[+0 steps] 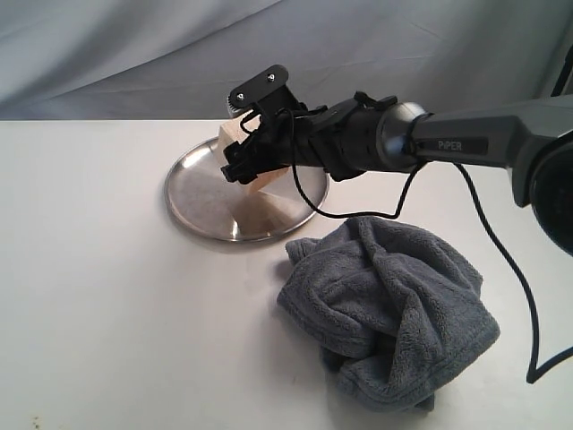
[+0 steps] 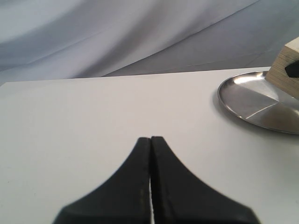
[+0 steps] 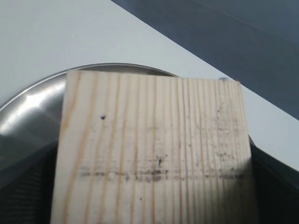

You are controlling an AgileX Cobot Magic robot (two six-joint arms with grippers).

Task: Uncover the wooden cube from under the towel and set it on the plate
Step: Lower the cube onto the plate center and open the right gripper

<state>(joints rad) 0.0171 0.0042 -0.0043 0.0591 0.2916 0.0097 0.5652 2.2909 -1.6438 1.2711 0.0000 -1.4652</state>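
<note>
Between the right gripper's clamped jaws sits the cube, uncovered, with the plate just beneath it; only setting down and release seem left. Towel lies crumpled back beside its arm. Left gripper, jaws together, holds nothing.

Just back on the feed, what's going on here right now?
The right end effector grips the wooden cube, tilted, over the plate. Whether the cube touches the steel yet is unclear. The towel lies crumpled on the table beside the plate, off the cube. The left end effector is shut and empty, well above the table to one side of the plate. The cube is not yet released.
</note>
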